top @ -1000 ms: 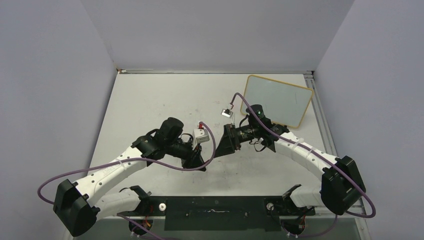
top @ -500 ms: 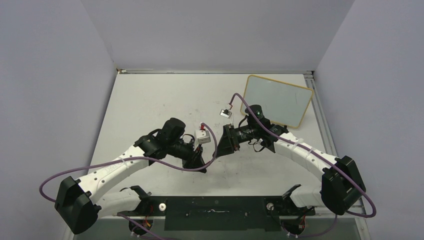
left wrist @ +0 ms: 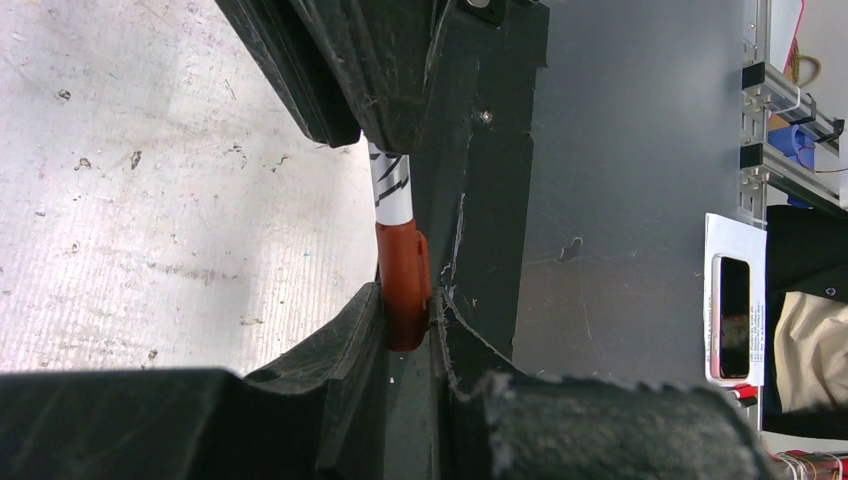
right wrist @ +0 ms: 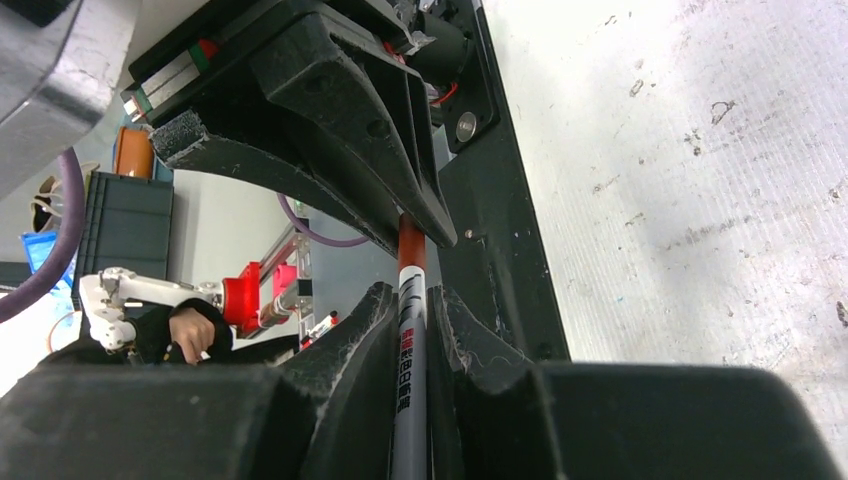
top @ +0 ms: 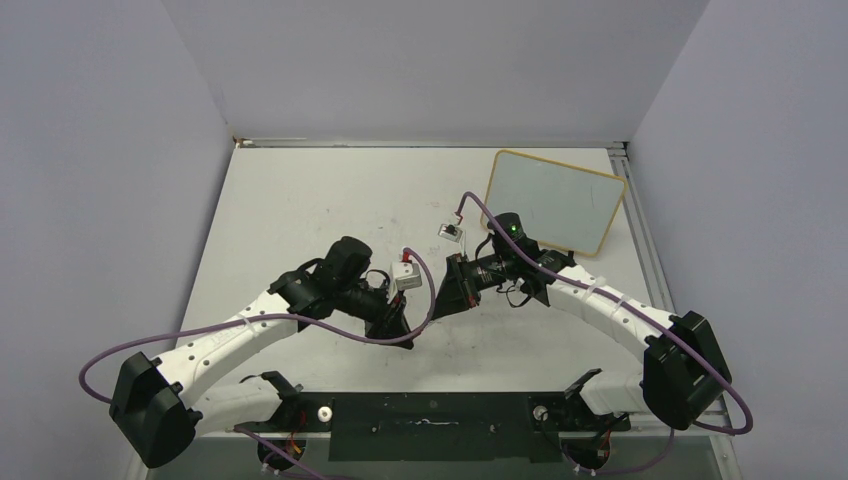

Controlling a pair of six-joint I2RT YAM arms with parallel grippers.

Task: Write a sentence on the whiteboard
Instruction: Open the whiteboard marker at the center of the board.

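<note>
A marker with a white printed barrel and a red cap is held between both grippers over the middle of the table. The left gripper is shut on the red cap. From the opposite side, the right gripper is shut on the barrel. In the top view the two grippers meet tip to tip, left and right, and the marker is hidden between them. The whiteboard, white with a light wooden frame, lies at the back right, well beyond the right gripper. No sentence shows on it.
The grey-white table is scuffed and stained. A black base plate runs along the near edge between the arm bases. Grey walls close in the left, back and right sides. A metal rail borders the right edge beside the whiteboard.
The right gripper's jaws have shut on the marker's barrel. The left gripper, still shut on the cap, has hardly moved.
</note>
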